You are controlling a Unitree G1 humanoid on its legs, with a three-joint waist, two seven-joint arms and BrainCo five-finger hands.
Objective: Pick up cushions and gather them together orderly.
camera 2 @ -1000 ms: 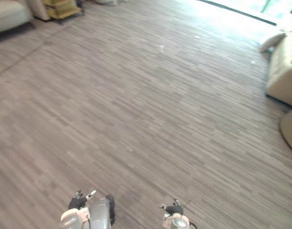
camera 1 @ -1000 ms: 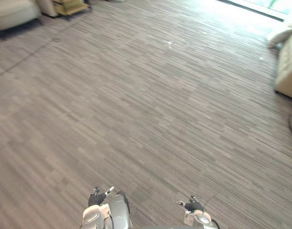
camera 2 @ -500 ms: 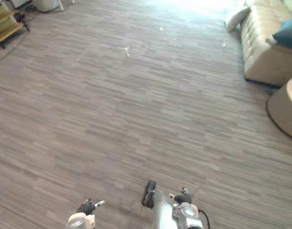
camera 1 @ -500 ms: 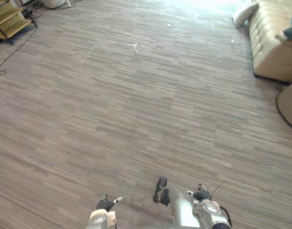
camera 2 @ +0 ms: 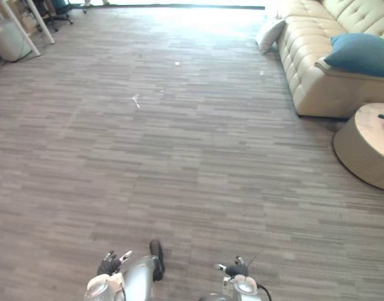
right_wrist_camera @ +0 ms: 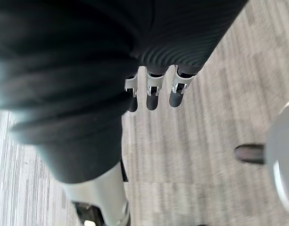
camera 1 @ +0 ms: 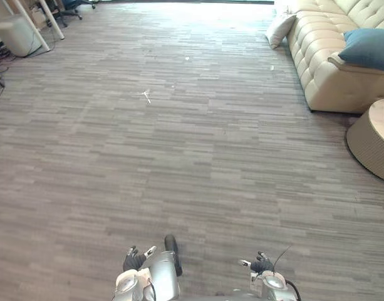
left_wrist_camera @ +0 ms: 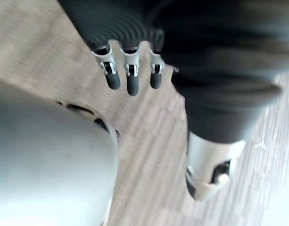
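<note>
Left eye view: blue cushion on the sofa, white cushion at its end — left hand and right hand low, fingers straight, empty.

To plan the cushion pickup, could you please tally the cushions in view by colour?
Blue cushion: 1, lying on the sofa
Cream cushion: 1, leaning at the sofa's far end
Total: 2
</note>
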